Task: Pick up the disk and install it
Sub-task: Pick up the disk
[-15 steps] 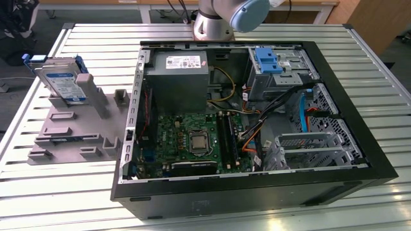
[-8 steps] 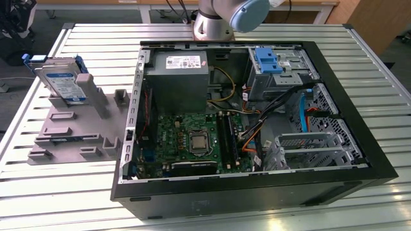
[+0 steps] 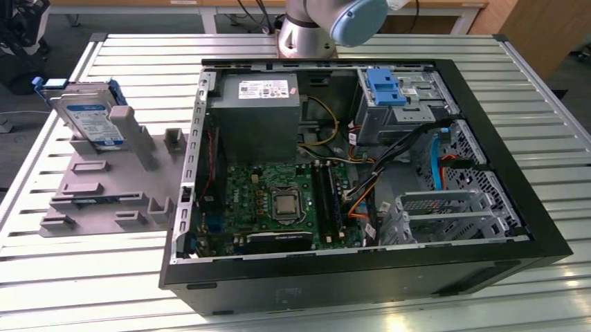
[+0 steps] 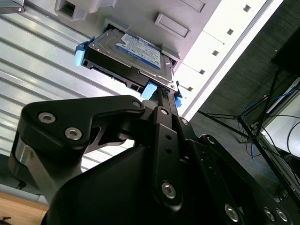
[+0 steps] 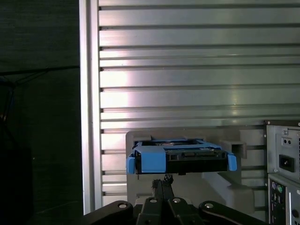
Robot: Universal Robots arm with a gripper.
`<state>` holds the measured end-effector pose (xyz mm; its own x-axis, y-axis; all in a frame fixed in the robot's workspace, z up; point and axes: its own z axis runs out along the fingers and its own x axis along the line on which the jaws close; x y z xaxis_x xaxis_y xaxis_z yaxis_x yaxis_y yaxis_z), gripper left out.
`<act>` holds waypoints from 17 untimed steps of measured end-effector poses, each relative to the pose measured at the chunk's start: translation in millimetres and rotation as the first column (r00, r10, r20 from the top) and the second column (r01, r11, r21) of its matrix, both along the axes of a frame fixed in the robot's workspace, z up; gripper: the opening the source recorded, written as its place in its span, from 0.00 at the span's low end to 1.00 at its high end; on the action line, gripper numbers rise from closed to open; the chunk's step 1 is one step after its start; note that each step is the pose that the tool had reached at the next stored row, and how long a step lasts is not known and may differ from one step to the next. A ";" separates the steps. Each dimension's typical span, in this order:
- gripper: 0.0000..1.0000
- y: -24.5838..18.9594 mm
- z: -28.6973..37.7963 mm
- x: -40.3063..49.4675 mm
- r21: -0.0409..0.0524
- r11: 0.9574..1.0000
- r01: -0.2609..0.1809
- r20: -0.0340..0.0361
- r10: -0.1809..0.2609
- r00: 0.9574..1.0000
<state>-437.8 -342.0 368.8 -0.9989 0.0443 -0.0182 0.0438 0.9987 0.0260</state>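
Disk (image 5: 180,157) is found straight ahead of gripper (image 5: 161,180), its blue-framed long edge presented crosswise; jaws are pressed together, empty, judged short of it.

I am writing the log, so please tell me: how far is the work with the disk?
Nothing looks done yet. The disk stands on edge in the grey holder, outside the computer case. In hand: in the first wrist view the hand, shut and holding nothing, faces the disk. Left: both picking up and installing.

Silver arm (image 3: 308,36), blue cap (image 3: 358,19), black gripper (image 5: 161,182)
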 end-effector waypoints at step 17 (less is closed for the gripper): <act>0.11 0.0 0.0 -0.5 0.000 0.998 -0.062 0.000 0.062 0.998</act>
